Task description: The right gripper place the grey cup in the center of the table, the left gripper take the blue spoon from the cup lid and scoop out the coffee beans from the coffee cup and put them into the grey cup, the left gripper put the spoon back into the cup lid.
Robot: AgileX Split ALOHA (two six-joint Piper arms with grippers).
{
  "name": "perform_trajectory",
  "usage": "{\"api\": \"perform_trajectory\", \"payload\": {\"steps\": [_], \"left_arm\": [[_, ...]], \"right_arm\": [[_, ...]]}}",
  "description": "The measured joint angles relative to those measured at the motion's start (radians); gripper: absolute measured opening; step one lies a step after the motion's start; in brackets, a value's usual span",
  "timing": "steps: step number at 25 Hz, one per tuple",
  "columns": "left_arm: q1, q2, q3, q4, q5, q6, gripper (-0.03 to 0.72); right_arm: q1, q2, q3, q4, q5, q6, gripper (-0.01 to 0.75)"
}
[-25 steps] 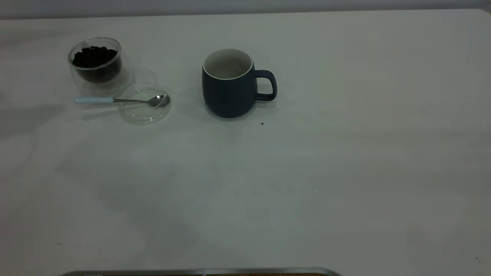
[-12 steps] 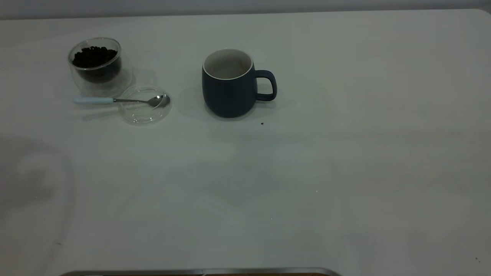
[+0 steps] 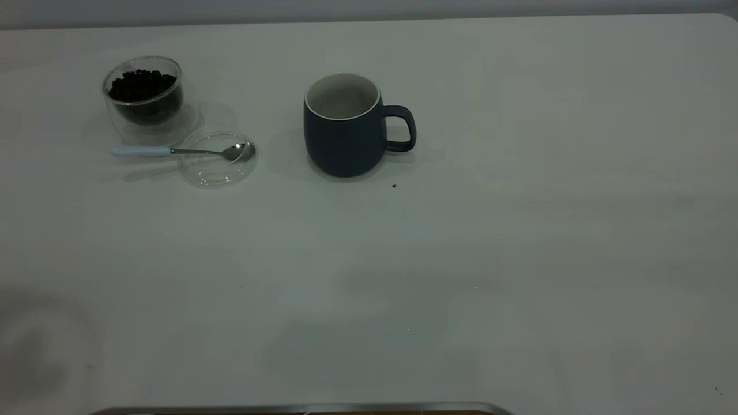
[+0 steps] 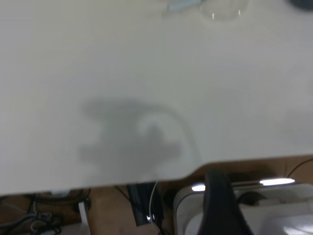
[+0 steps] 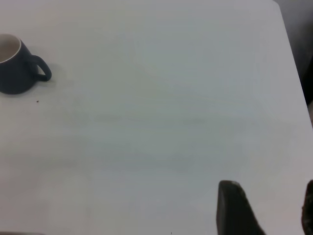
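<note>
The grey cup [image 3: 345, 138] stands upright at the table's [image 3: 519, 259] mid-back, handle to the right; it also shows far off in the right wrist view [image 5: 14, 71]. Left of it, the coffee cup [image 3: 147, 101] holds coffee beans [image 3: 141, 85]. The blue spoon [image 3: 173, 151] lies with its bowl in the cup lid [image 3: 216, 170] and its handle out to the left. Neither arm appears in the exterior view. My right gripper [image 5: 271, 208] hovers open over bare table, far from the cup. One black finger [image 4: 221, 200] of the left gripper shows beyond the table's front edge.
A single stray bean [image 3: 394, 185] lies just in front of the grey cup. A metal-rimmed object [image 3: 300, 409] lines the front edge. Cables and white equipment [image 4: 279, 215] sit below the table's edge in the left wrist view.
The cups, lid and spoon have not moved. The soft shadows on the table have slid toward the front edge, the left one down into the front left corner.
</note>
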State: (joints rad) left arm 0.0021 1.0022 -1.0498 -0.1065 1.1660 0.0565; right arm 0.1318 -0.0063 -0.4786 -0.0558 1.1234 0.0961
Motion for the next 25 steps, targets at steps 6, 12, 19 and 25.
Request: {"api": "perform_trajectory", "payload": {"steps": [6, 12, 19, 25], "left_arm": [[0.000, -0.233, 0.226, 0.028, 0.000, -0.002, 0.516], [0.000, -0.479, 0.429, 0.043, 0.000, -0.012, 0.516], [0.000, -0.711, 0.558, 0.027, -0.038, -0.020, 0.516], [0.000, -0.880, 0.562, 0.003, -0.038, -0.021, 0.516]], "right_arm": [[0.000, 0.000, 0.000, 0.000, 0.000, 0.000, 0.375], [0.000, 0.000, 0.000, 0.000, 0.000, 0.000, 0.375], [0.000, 0.000, 0.000, 0.000, 0.000, 0.000, 0.375], [0.000, 0.000, 0.000, 0.000, 0.000, 0.000, 0.375]]}}
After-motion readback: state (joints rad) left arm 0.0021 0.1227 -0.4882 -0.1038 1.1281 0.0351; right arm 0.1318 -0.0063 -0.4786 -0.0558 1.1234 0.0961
